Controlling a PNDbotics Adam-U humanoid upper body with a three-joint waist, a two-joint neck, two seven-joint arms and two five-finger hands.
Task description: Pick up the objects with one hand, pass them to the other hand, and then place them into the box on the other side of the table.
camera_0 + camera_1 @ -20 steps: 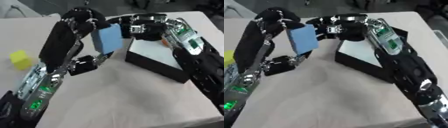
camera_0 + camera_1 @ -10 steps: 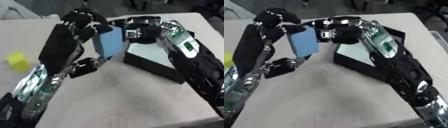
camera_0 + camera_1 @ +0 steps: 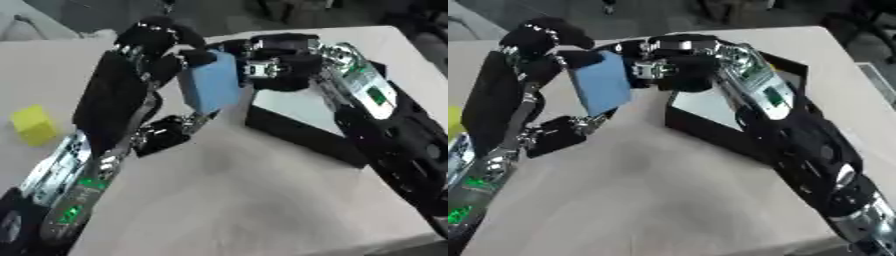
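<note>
Even, soft light falls from above on the pale counter (image 3: 262, 200), with no glare. A faint shadow lies beneath the left hand (image 3: 144, 65). Both views are soft and slightly blurred throughout; the far background beyond the hands is dim.

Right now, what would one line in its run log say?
phase: handover | left hand: holds blue block | right hand: at block | black box: waiting
</note>
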